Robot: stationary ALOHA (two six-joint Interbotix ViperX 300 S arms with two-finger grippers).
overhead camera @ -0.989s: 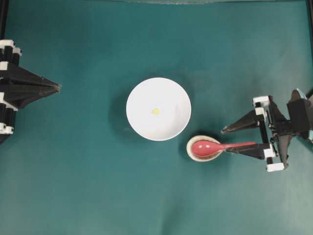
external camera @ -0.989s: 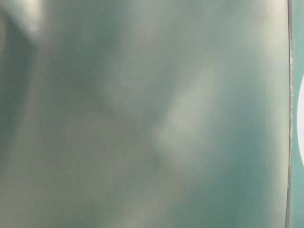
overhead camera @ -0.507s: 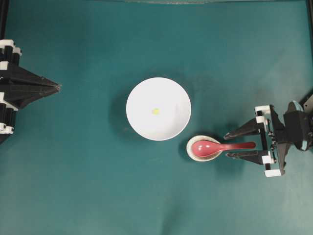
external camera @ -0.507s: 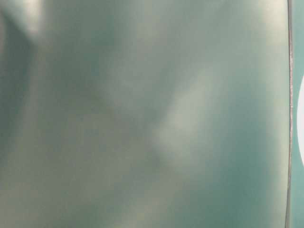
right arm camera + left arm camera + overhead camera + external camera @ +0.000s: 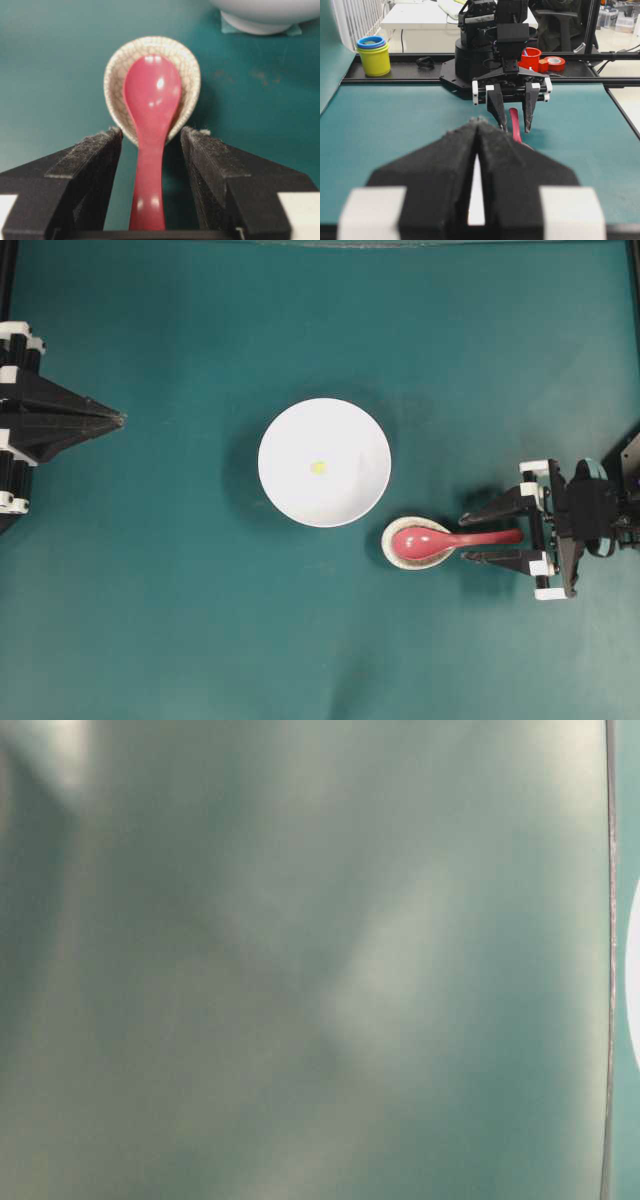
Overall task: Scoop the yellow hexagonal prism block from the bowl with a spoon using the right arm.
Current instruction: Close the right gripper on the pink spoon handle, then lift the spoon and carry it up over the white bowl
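A: Overhead view first. What lies around the work, and does anything block it?

B: A teal table mat [image 5: 150, 620] carries three dishes' worth of things in the middle: one white bowl [image 5: 290, 490], one small speckled spoon rest [image 5: 392, 550] just beside the bowl's lower right rim, and one pinkish-red spoon [image 5: 450, 539]. Nothing lies between the right gripper [image 5: 466, 534] and the spoon handle. The table-level view is a teal blur with a sliver of white at its right edge, so it tells nothing more.

A: And beyond the mat?

B: In the left wrist view, a yellow cup with a blue rim [image 5: 373, 56] at the far left, one red cup [image 5: 532, 56] and a roll of red tape [image 5: 554, 63] behind the right arm's base.

A: What is in the containers?

B: The bowl holds one yellow hexagonal prism block [image 5: 318, 467], near its centre. The spoon rest holds the spoon's scoop [image 5: 152, 95]; the handle runs out toward the right gripper [image 5: 150, 142].

A: The jaws?

B: The right ones stand wide apart, one finger on each side of the handle, with a gap on both sides. The left gripper [image 5: 478, 131] sits far off at the mat's left edge, jaws pressed together on nothing.
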